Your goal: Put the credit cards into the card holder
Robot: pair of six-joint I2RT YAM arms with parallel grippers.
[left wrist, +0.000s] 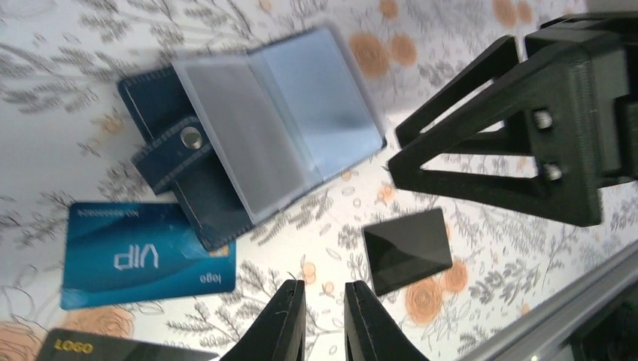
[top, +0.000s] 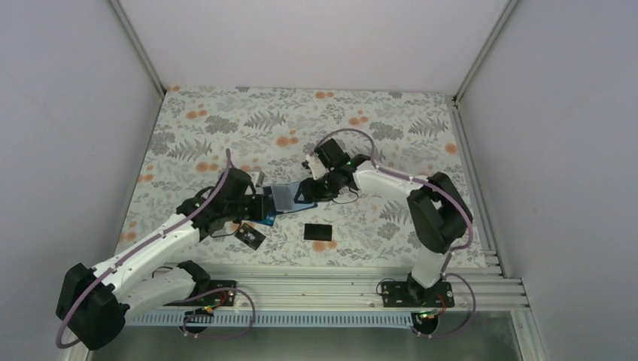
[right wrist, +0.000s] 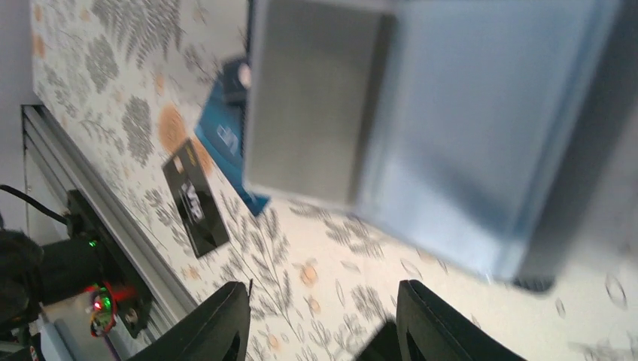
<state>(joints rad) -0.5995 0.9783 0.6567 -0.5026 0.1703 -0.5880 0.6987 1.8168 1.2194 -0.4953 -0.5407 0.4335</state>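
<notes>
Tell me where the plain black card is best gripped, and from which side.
Probably its two long edges, from straight above: the plain black card lies flat on the table, apart from the card holder, so only thin edges offer purchase.

The card holder (left wrist: pixel 150 98) is covered in dark, stitched, leather-like material, with a shiny metal snap (left wrist: pixel 191 136) and frosted translucent plastic sleeves (left wrist: pixel 301 113). The teal-blue card (left wrist: pixel 143 263) and plain black card (left wrist: pixel 408 248) are finished in glossy plastic. The table (left wrist: pixel 75 45) is covered by a matt floral print, and the left end effector (left wrist: pixel 325 289) is made of matt black plastic.
</notes>
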